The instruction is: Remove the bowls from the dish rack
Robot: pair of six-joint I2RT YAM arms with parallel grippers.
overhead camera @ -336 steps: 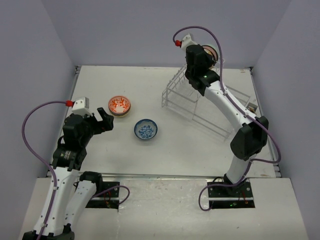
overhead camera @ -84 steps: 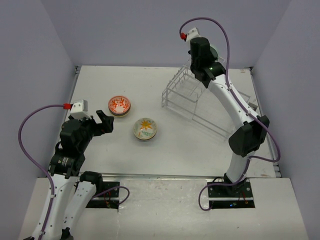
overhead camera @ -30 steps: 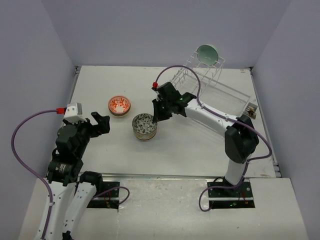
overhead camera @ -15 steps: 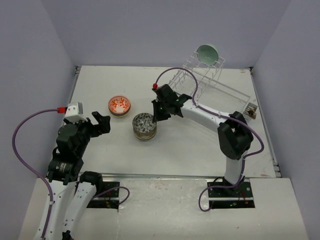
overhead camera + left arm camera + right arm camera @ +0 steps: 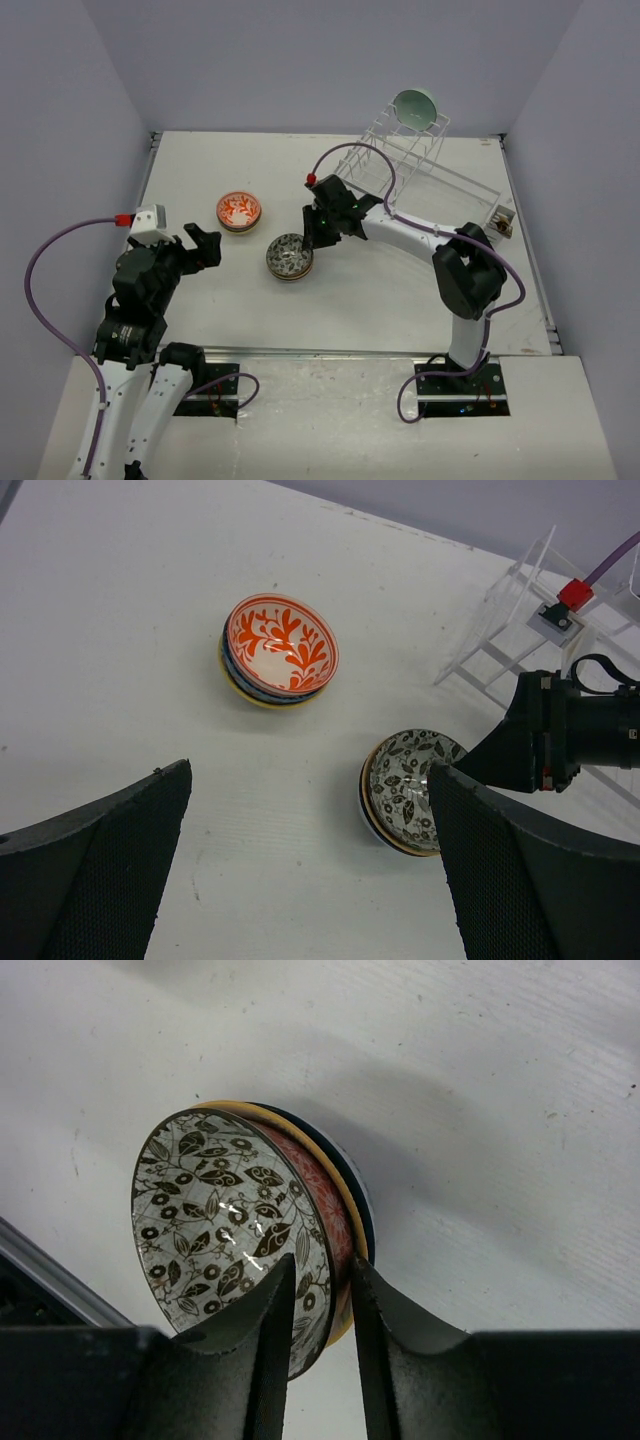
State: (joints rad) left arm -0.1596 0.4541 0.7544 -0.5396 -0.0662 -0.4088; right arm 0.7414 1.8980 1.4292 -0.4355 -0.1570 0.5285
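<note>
My right gripper [image 5: 312,240] [image 5: 322,1278] is opening at the rim of a black-leaf bowl [image 5: 289,254] [image 5: 220,1210] with a red outside. One finger is inside it and one outside. This bowl sits tilted on top of a stack with a yellow-rimmed bowl [image 5: 345,1305] and a dark blue one beneath. A red-orange floral bowl [image 5: 239,210] [image 5: 283,646] tops a second stack to the left. A pale green bowl [image 5: 414,107] stands in the raised part of the dish rack [image 5: 440,180]. My left gripper [image 5: 203,246] [image 5: 310,770] is open and empty, near the left of the stacks.
The rack's clear frame [image 5: 500,630] shows at the top right of the left wrist view, with my right wrist [image 5: 560,745] in front of it. Grey walls enclose the table on three sides.
My right gripper has brought the black-leaf bowl down from the dish rack onto the stack. The left arm has not moved.
</note>
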